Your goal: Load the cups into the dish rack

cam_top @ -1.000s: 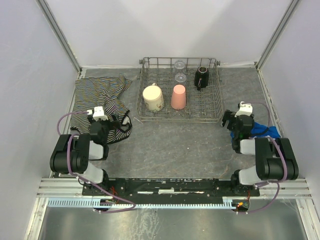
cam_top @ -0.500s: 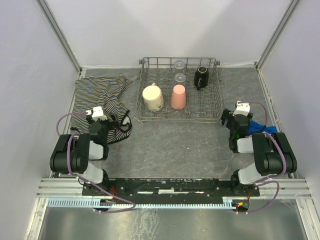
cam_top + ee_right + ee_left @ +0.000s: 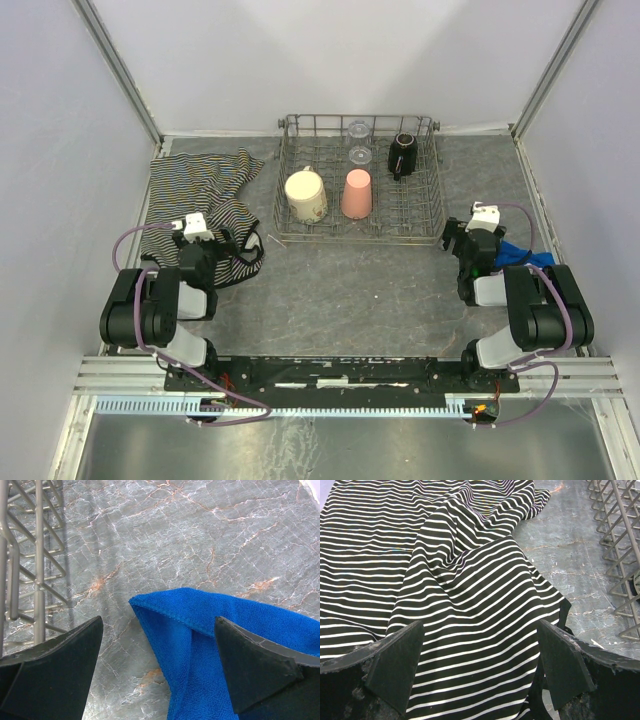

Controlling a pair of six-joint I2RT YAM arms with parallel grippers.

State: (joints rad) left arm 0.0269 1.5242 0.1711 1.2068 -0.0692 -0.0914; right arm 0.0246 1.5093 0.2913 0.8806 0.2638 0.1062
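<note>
The dish rack (image 3: 425, 215) stands at the far middle of the table (image 3: 350, 290), and all four cups are inside it. The cream floral mug (image 3: 306, 196) and the salmon-pink tumbler (image 3: 357, 194) are side by side in the near part, and the black mug (image 3: 403, 153) is in the far right part. The clear glass (image 3: 359, 155), among the far wires, is hard to make out. Only pale rings show, so I cannot tell how it stands.

The wrist views catch only cut-off pieces of the rack's wire at their edges. They do show what the top view cannot. The left gripper (image 3: 480, 650) has its jaws wide apart with nothing between them, low over a striped cloth (image 3: 445, 580). The right gripper (image 3: 157, 650) is equally wide open and empty, over a blue cloth (image 3: 200, 645) near the rack's corner. In the top view the right arm hides most of this blue cloth.
</note>
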